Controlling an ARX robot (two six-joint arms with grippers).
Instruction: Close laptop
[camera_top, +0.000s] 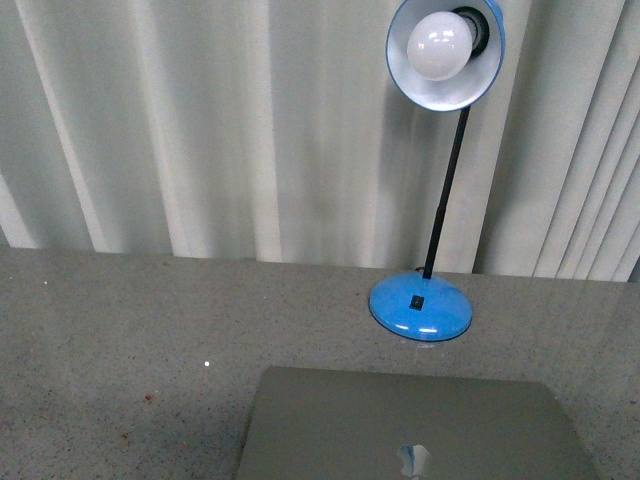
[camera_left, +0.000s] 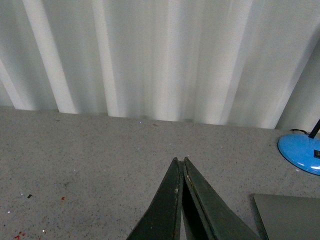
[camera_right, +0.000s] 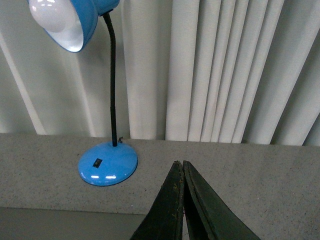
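The laptop (camera_top: 410, 425) lay flat at the speckled stone table's (camera_top: 120, 320) near edge, matte grey lid up. Behind it stood a glossy blue dome lamp (camera_top: 422, 305). Both the left gripper (camera_left: 180, 161) and the right gripper (camera_right: 179, 163) had their dark tapered fingers pressed together, holding nothing.

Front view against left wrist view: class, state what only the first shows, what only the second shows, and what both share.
Only the front view shows the lamp's bulb and the logo on the laptop lid. Only the left wrist view shows the left pincer, shut and holding nothing. Both share the blue lamp base, the grey laptop, the speckled table and the curtain.
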